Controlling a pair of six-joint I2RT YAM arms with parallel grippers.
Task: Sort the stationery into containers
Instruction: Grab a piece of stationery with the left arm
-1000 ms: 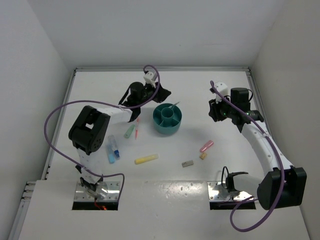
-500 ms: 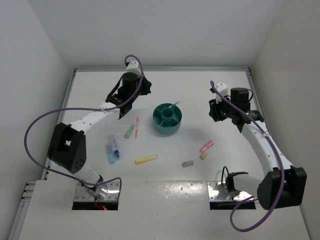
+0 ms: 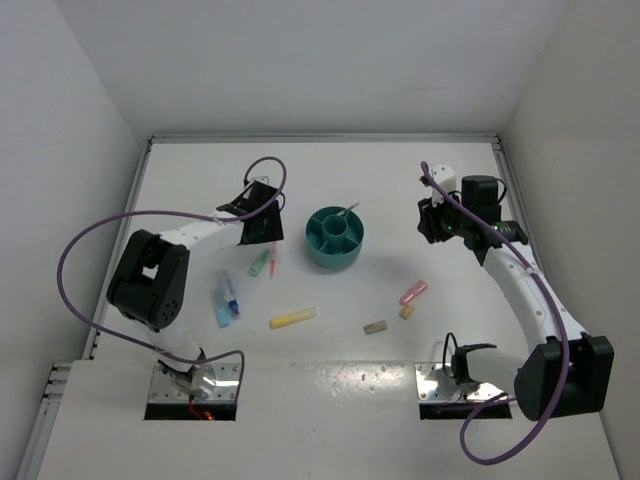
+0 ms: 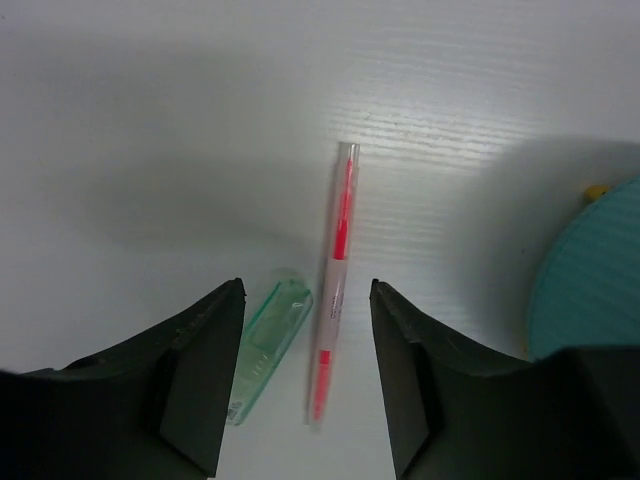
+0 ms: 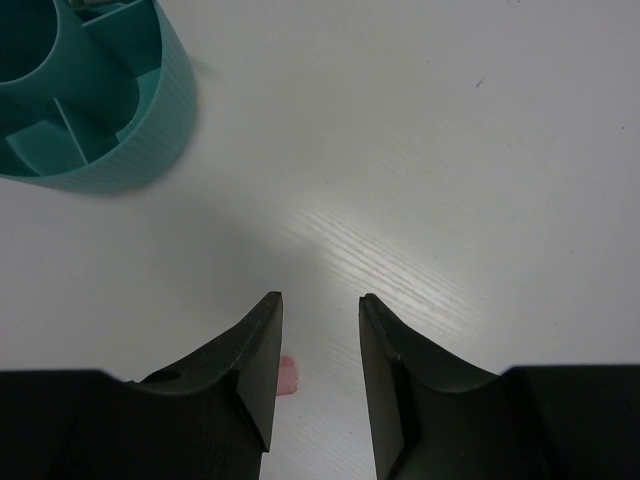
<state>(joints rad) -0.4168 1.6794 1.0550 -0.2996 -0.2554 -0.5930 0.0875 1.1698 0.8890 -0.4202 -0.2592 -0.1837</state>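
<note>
The white left arm (image 3: 195, 235) folds at its black elbow and reaches far and to the right. Its black two-finger left gripper (image 4: 306, 300) points downward with the jaws spread wide apart. The white right arm (image 3: 525, 290) arcs far and to the left, and its black right gripper (image 5: 320, 300) faces down, jaws parted more narrowly.

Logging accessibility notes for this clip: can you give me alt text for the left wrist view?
The open left pincer hangs above a thin pink pen and a mint marker lying side by side on the white table, both framed between its two dark fingers. The ribbed wall of the teal organiser shows at the right edge.
</note>
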